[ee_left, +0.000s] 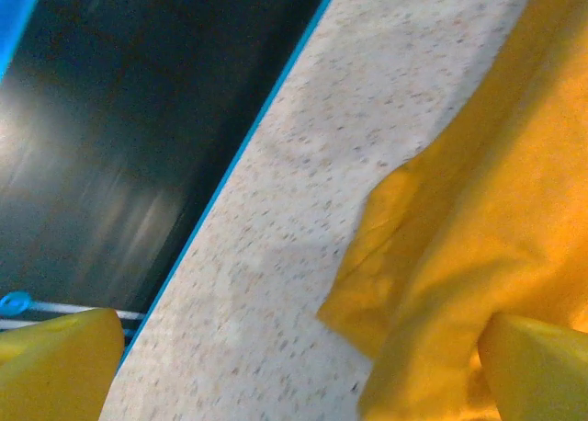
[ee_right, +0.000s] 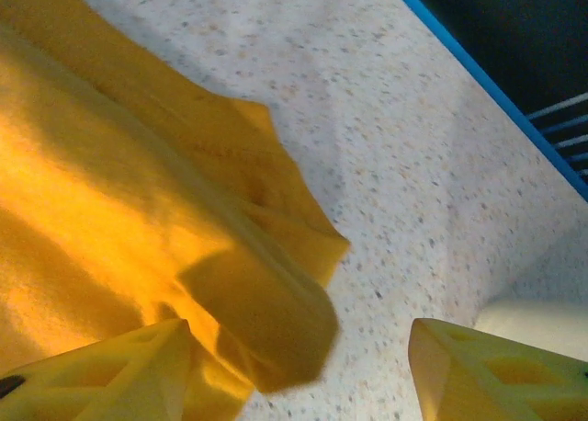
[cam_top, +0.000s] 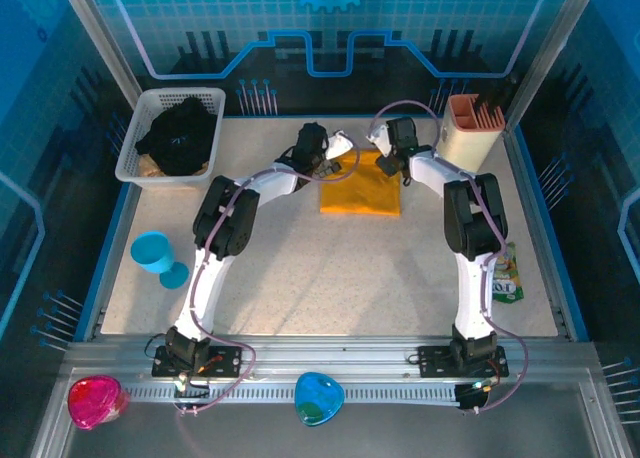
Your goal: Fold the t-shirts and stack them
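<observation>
Left gripper (ee_left: pixel 296 370): mine, jaws spread wide with nothing between them, hanging over the far-left corner of the shirt.
Right gripper (ee_right: pixel 301 366): jaws apart; a loose flap of cloth lies between my fingers but is not pinched.
Folded golden-yellow cloth t-shirt (cam_top: pixel 360 186): lies as a neat rectangle on the speckled table (cam_top: pixel 300 278), far centre, between my two grippers.
Crumpled black cloth t-shirt (cam_top: pixel 180 136): sits in the white plastic mesh basket (cam_top: pixel 137 158) at the far left, not yet folded.
Risk, snagging: if I lift away at a slant, my right finger could catch that flap and drag the top layer open.
Risk, springing: the corner layers look puffed, not flat, so the fold may relax by itself.
Risk, basket: pulling the black shirt out one-handed could tip or slide the light basket.
Risk, stacking: laying the black shirt down carelessly could shove the yellow one askew.
</observation>
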`<act>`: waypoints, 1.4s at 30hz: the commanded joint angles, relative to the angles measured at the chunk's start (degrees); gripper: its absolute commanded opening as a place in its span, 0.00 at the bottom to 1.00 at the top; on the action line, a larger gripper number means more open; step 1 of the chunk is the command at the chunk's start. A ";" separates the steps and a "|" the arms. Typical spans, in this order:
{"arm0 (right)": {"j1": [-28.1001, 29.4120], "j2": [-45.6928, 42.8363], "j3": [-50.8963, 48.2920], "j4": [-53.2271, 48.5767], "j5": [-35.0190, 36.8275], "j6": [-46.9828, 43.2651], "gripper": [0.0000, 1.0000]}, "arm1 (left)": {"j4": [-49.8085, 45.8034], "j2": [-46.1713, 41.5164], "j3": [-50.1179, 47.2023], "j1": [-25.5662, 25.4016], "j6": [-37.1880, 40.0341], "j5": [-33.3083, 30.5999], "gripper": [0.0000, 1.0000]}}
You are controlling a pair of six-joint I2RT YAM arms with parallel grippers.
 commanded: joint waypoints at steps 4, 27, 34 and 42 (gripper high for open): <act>-2.21 -16.92 -4.51 -5.57 -1.12 20.01 0.63 | 3.73 -16.33 -7.12 1.42 -12.86 -10.99 0.99; -1.99 9.06 16.37 -25.99 -38.07 44.73 0.00 | -41.58 2.03 18.10 0.05 -52.68 32.16 0.00; -3.96 16.28 20.35 -20.83 -41.12 49.46 0.00 | -43.67 13.02 31.55 0.97 -53.71 28.57 0.00; -5.61 19.73 19.75 -7.73 -44.12 58.75 0.00 | -40.30 19.48 38.20 5.06 -60.00 28.32 0.00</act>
